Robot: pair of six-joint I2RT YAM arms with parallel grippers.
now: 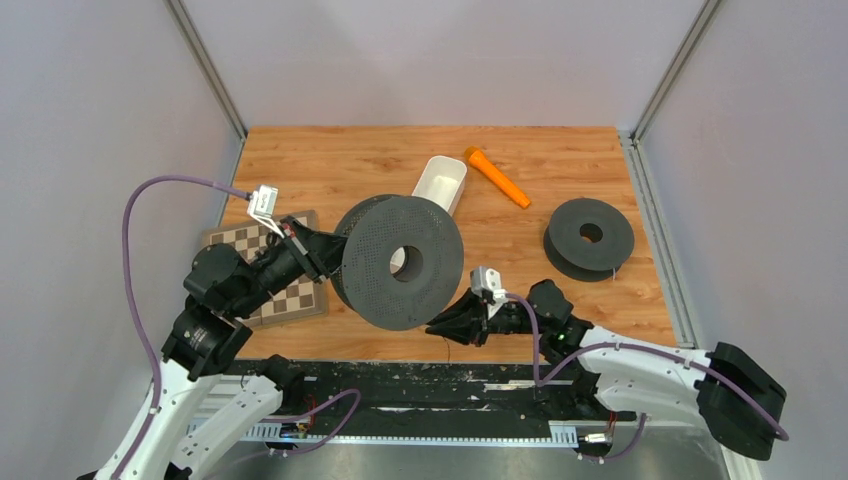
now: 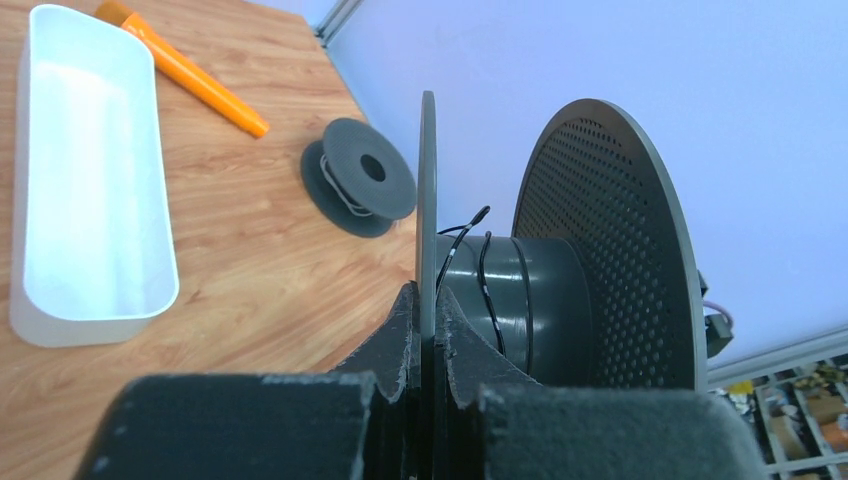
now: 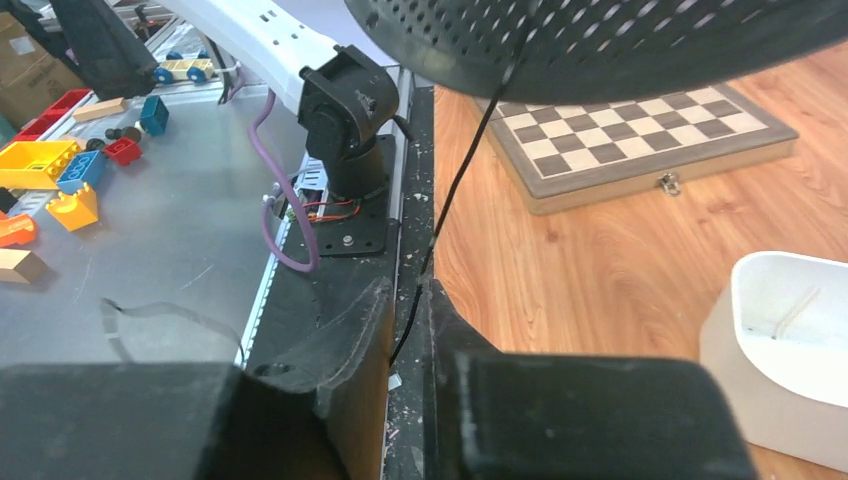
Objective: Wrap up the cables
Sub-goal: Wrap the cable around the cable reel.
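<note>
A large black perforated spool (image 1: 400, 262) hangs tilted above the table, and my left gripper (image 2: 427, 295) is shut on its thin near flange (image 2: 427, 190). A thin dark cable (image 2: 485, 290) makes a few turns round the spool's grey hub, with one loose end sticking up. In the right wrist view the same dark cable (image 3: 470, 150) drops from the spool's rim and runs down between the fingers of my right gripper (image 3: 408, 285). That gripper stands slightly open, with a gap on both sides of the cable. It sits just below the spool near the table's front edge (image 1: 435, 328).
A smaller black spool (image 1: 590, 238) with pale wire on it lies at the right. A white bin (image 1: 440, 183) and an orange tool (image 1: 497, 177) lie at the back. A chessboard (image 1: 235, 240) lies under the left arm. Toy bricks (image 3: 60, 170) lie off the table.
</note>
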